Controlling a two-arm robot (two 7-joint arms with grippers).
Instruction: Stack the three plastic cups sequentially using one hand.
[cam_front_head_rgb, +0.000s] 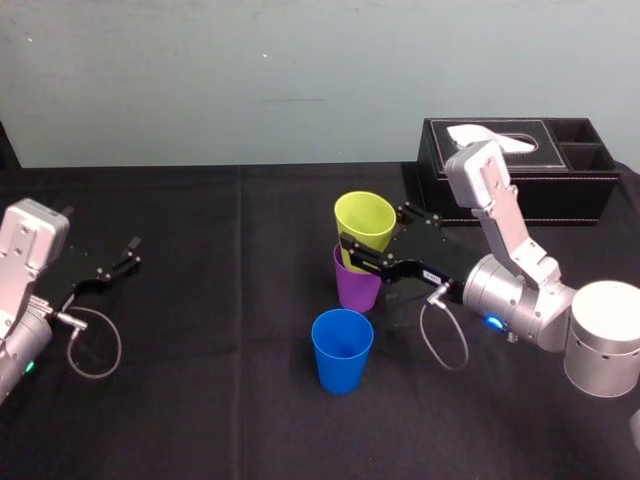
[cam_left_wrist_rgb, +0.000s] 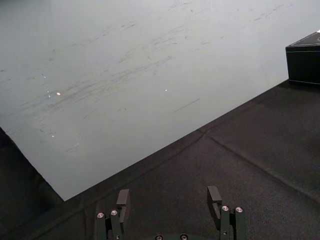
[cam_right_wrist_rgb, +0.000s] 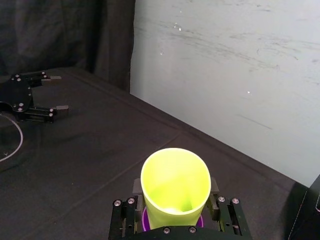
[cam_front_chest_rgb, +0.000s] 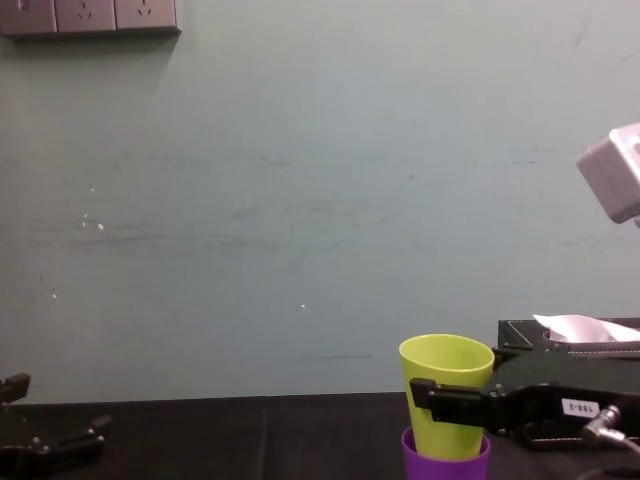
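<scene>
The yellow-green cup (cam_front_head_rgb: 365, 225) sits slightly tilted inside the purple cup (cam_front_head_rgb: 357, 288), near the middle of the black table. My right gripper (cam_front_head_rgb: 372, 238) is shut on the yellow-green cup, one finger on each side of it. In the right wrist view the yellow-green cup (cam_right_wrist_rgb: 175, 190) opens between the fingers (cam_right_wrist_rgb: 137, 187), with a purple rim (cam_right_wrist_rgb: 144, 220) beneath. From the chest view one finger (cam_front_chest_rgb: 450, 395) crosses the yellow-green cup (cam_front_chest_rgb: 445, 365) above the purple cup (cam_front_chest_rgb: 445, 468). The blue cup (cam_front_head_rgb: 342, 350) stands upright alone, just in front of the pair.
My left gripper (cam_front_head_rgb: 125, 258) rests open and empty at the table's left side, fingers (cam_left_wrist_rgb: 123, 200) apart, its cable (cam_front_head_rgb: 95, 345) looped beside it. A black tissue box (cam_front_head_rgb: 520, 165) stands at the back right, behind my right arm. A pale wall closes off the far edge.
</scene>
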